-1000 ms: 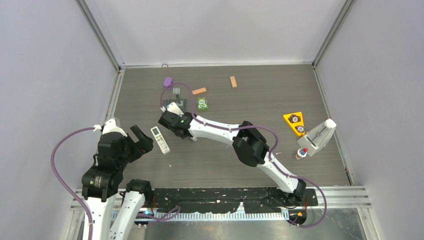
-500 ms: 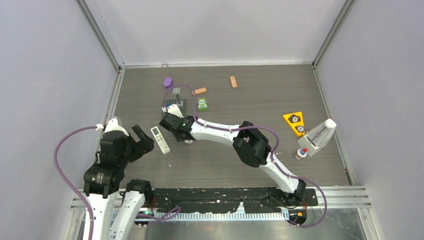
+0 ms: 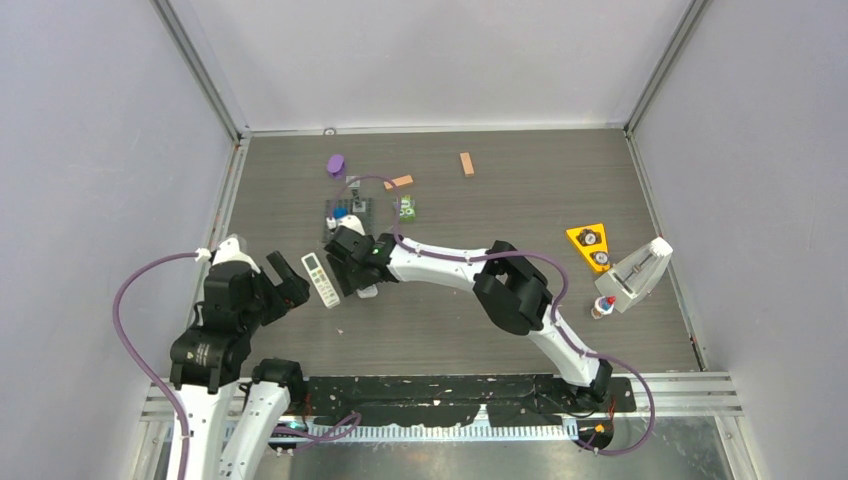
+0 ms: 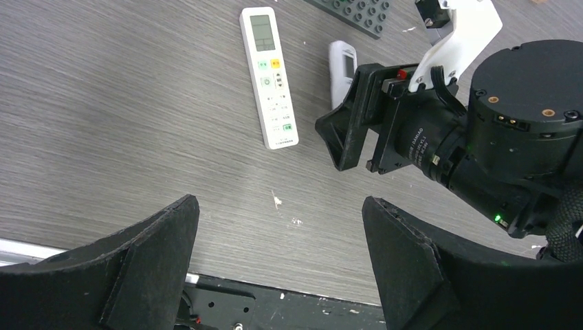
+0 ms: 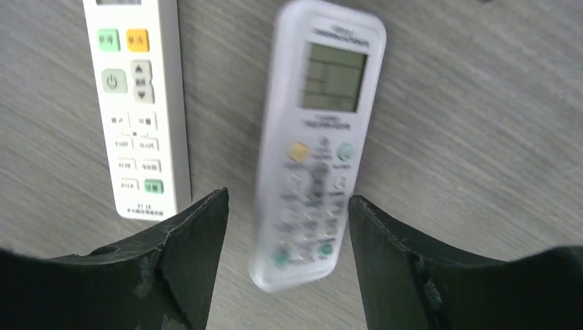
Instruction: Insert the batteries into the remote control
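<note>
Left of centre over the counter (image 3: 520, 190), your right claw (image 3: 352, 278) sits beside a white remote (image 3: 321, 279); your left claw (image 3: 287, 279) faces it from the lower left.

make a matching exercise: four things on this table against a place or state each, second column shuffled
1 left hand
2 right hand
3 yellow triangle
4 purple object

A far side of the table, left part
B open, straddling the rounded remote
C open, holding nothing
D right part of the table

Pairs: 1-C, 2-B, 3-D, 4-A
</note>
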